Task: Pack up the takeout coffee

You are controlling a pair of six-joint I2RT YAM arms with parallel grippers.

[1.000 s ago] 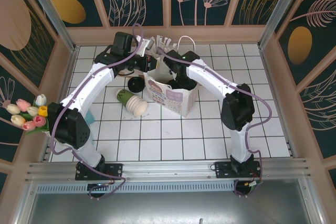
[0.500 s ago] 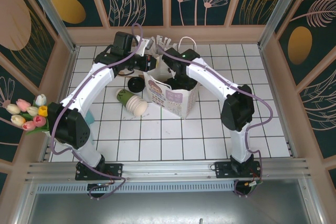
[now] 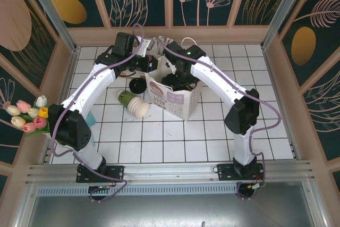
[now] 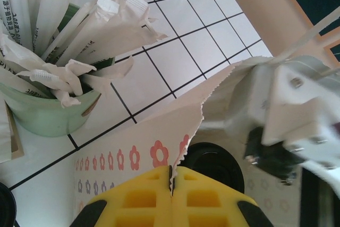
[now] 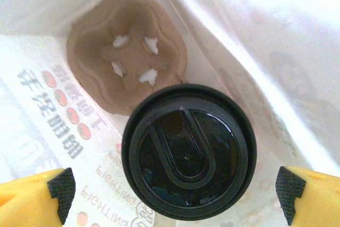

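Takeout coffee (image 5: 188, 152) stands upright inside the paper bag (image 3: 178, 102), long axis vertical, lid straight below my right end effector (image 5: 174, 187); jaws spread wide, pads (image 5: 59, 187) either side of the lid and apparently off it. Cup is beside the empty socket of the brown carrier (image 5: 127, 51) on the bag's floor, can't tell if it's seated in a socket of its own. Left end effector (image 4: 171, 195) is clamped on the bag's rim; right's way out is straight up, bag walls close both sides, straw holder (image 4: 48, 115) just outside the bag
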